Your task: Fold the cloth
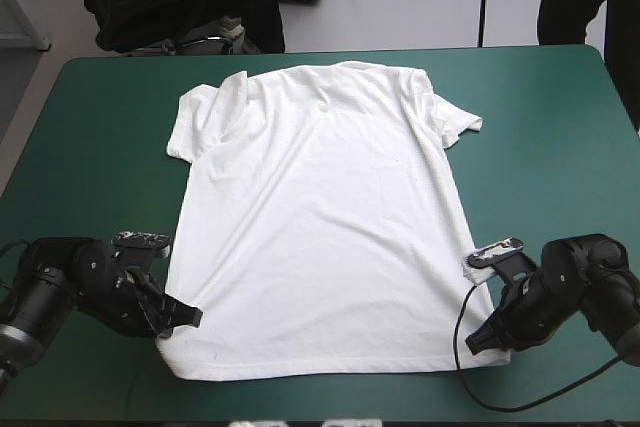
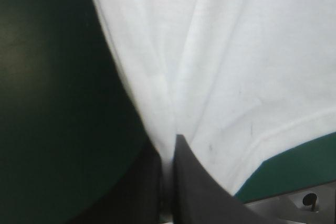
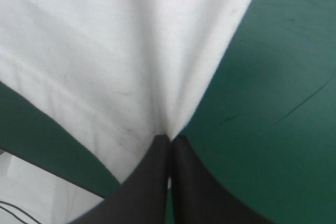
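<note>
One white T-shirt (image 1: 320,217), spread flat mid-table, hem toward near edge, one teal-green cover (image 1: 560,147), two grippers, left gripper (image 1: 188,317) pinched nearly closed on the hem's left corner, right gripper (image 1: 482,335) likewise clamped on the right corner

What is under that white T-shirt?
The T-shirt lies spread flat on the teal-green cover, which shows all around it. The cloth hides whatever is directly beneath. The left gripper and right gripper pinch its near corners.

light: bright | shadows: soft in T-shirt (image 1: 320,227) folds | left wrist: teal-green cover (image 2: 52,103) dim, perhaps shadowed
</note>
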Robot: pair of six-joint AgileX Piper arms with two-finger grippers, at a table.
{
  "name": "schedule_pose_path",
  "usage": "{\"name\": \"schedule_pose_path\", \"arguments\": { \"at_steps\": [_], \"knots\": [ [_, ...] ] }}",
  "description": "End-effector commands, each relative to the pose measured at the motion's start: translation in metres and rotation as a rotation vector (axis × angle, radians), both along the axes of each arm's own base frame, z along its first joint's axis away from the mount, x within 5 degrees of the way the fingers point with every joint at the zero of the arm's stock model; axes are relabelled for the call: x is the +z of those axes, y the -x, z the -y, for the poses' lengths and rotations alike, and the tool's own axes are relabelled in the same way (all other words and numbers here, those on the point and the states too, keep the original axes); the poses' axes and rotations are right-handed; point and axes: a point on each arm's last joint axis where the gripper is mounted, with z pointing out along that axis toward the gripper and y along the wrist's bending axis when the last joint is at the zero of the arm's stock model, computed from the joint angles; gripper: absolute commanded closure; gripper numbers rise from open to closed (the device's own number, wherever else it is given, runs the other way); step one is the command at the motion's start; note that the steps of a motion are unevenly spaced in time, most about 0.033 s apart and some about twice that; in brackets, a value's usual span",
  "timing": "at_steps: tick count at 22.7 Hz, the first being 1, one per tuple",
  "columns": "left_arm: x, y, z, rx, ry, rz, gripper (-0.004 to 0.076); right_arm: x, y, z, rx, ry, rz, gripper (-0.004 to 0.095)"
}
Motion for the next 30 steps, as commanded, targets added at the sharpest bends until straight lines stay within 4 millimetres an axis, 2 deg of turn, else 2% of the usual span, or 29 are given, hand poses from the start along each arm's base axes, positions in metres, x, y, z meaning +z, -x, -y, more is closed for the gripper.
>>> {"name": "schedule_pose_path", "arguments": {
  "at_steps": [1,3,5,7,8,10,11,13,15,16,18,20,23,25,28,30],
  "knots": [
    [0.008,0.002,0.002,0.002,0.017,0.009,0.0710,0.008,-0.001,-0.001,-0.003,-0.015,0.046,0.0918],
    [0.008,0.003,0.002,0.000,0.020,0.009,0.0626,0.008,-0.002,-0.001,-0.002,-0.017,0.053,0.0869],
    [0.008,0.003,0.002,-0.003,0.019,0.008,0.0516,0.009,-0.002,-0.001,-0.002,-0.018,0.056,0.0771],
    [0.008,0.004,0.002,-0.005,0.018,-0.004,0.0379,0.009,-0.002,-0.001,-0.001,-0.015,0.055,0.0636],
    [0.008,0.006,0.000,-0.007,0.002,-0.029,0.0282,0.012,-0.003,0.000,0.004,-0.001,0.061,0.0465],
    [0.008,0.008,-0.003,0.031,-0.037,-0.049,0.0251,0.021,-0.007,0.004,-0.013,0.035,0.098,0.0271],
    [0.010,0.007,-0.004,0.046,-0.035,-0.038,0.0251,0.025,-0.009,0.005,-0.027,0.046,0.116,0.0248],
    [0.028,0.002,-0.002,0.068,-0.014,0.028,0.0251,0.043,-0.019,0.007,-0.058,0.074,0.211,0.0242],
    [0.069,-0.014,-0.003,0.109,-0.006,0.201,0.0251,0.070,-0.036,0.007,-0.115,0.060,0.395,0.0242],
    [0.082,-0.021,-0.003,0.124,-0.002,0.264,0.0251,0.080,-0.044,0.007,-0.131,0.054,0.463,0.0242],
    [0.109,-0.042,-0.002,0.154,0.002,0.396,0.0251,0.097,-0.063,0.007,-0.168,0.065,0.554,0.0242],
    [0.121,-0.066,0.000,0.158,-0.013,0.445,0.0251,0.110,-0.082,0.003,-0.179,0.071,0.586,0.0256],
    [0.120,-0.107,0.003,0.155,-0.056,0.461,0.0251,0.117,-0.116,-0.007,-0.179,0.064,0.599,0.0264],
    [0.113,-0.127,0.004,0.152,-0.084,0.463,0.0252,0.115,-0.129,-0.011,-0.176,0.060,0.606,0.0264],
    [0.094,-0.155,0.003,0.149,-0.142,0.423,0.0252,0.108,-0.147,-0.016,-0.174,0.060,0.586,0.0264],
    [0.072,-0.179,-0.002,0.173,-0.151,0.366,0.0252,0.099,-0.162,-0.022,-0.181,0.041,0.550,0.0264]
  ]
}}
